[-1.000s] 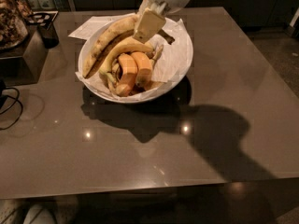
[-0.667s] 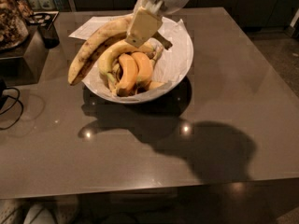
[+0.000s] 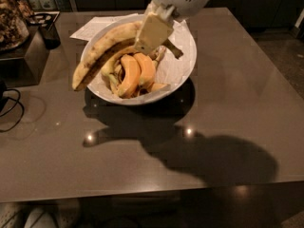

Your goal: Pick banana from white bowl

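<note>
- Banana in the grip of a robot claw above a white bowl, which sits toward 12 o'clock on a dark glossy table.
- The gripper comes down from 12 o'clock and is clamped on the fruit near its stem end, one cream pad lying flat across the peel.
- The long, brown-streaked banana slants away toward 8 o'clock, its free tip hanging out past the bowl's rim and clear of the table.
- Short orange-yellow bananas lie in the bowl's middle on crumpled paper, just below the held one and apparently apart from it.
- The fruit looks light but soft and ripe; a hard squeeze would likely bruise or split it, and the smooth peel could slip.
- Held so near one end, the long free length probably levers against the pads and may swing or droop.
- A hold nearer the middle of the curve would likely balance it better.
- A sheet of paper lies behind the bowl at 11 o'clock.
</note>
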